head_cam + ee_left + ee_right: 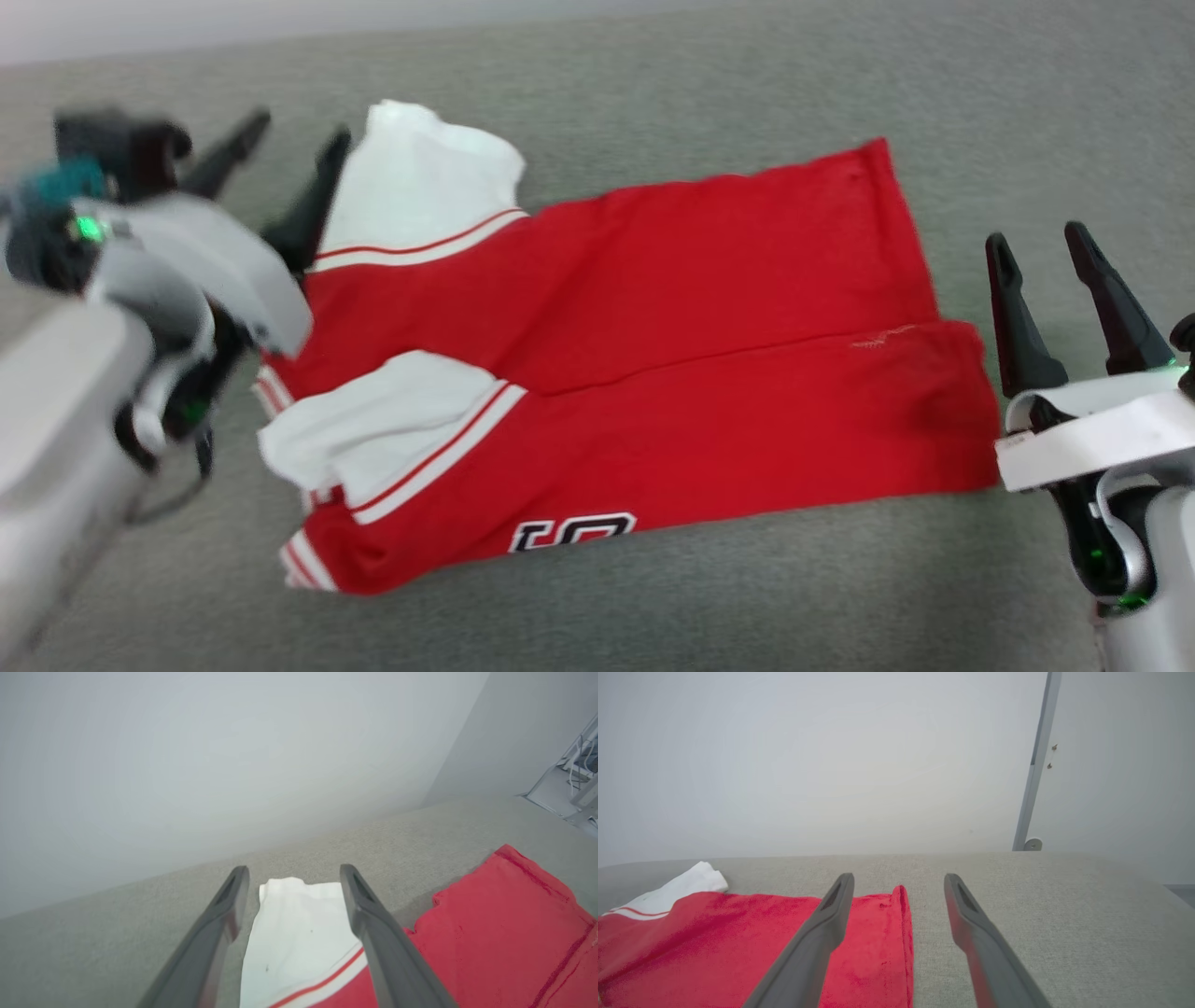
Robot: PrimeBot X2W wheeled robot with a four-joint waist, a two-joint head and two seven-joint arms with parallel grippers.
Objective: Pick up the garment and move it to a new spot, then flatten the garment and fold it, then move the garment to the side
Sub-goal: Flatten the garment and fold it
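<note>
The red garment (635, 373) lies folded lengthwise on the grey surface, its white sleeves at the left end and part of a black number at its near edge. My left gripper (289, 140) hovers open at the garment's far left, beside the upper white sleeve (299, 938), which shows between its fingers in the left wrist view. My right gripper (1036, 238) stands open just off the garment's right hem (901, 933), holding nothing.
The grey fabric surface (747, 84) stretches around the garment on all sides. A pale wall (831, 765) rises behind it, with a metal post (1034, 774) at the right. Some equipment with cables (577, 779) stands past the far corner.
</note>
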